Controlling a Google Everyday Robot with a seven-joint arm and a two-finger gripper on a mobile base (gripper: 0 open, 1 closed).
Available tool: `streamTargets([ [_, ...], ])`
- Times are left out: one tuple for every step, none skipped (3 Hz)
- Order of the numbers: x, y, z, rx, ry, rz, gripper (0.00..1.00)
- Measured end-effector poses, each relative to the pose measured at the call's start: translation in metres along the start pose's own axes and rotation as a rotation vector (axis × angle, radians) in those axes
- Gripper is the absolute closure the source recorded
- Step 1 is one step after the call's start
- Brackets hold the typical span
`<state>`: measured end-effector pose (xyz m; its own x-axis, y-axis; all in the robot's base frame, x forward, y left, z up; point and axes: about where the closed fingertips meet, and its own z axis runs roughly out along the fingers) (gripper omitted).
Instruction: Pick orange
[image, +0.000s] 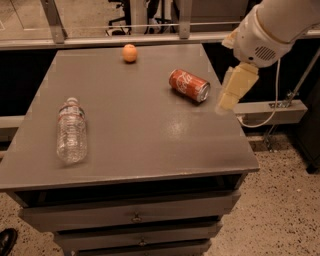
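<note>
The orange (129, 52) is a small round fruit at the far edge of the grey table (140, 130), near the middle of that edge. My gripper (231, 92) hangs from the white arm (272, 27) at the right. It is above the table's right side, just right of the red Coca-Cola can (189, 85). It is well to the right of the orange, nearer the camera, and holds nothing.
The can lies on its side right of centre. A clear plastic water bottle (71, 131) lies on its side at the left. Drawers (135, 217) front the table below. A rail (150, 37) runs behind the table. A white cable (272, 107) hangs at the right.
</note>
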<state>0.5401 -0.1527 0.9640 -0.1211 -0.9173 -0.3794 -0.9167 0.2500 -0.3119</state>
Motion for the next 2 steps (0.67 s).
streamTargets([
  [-0.05, -0.0299, 0.0364, 0.005, -0.103, -0.006, 0.0],
  [-0.0501, -0.0298, 0.0364, 0.005, -0.103, -0.006, 0.0],
])
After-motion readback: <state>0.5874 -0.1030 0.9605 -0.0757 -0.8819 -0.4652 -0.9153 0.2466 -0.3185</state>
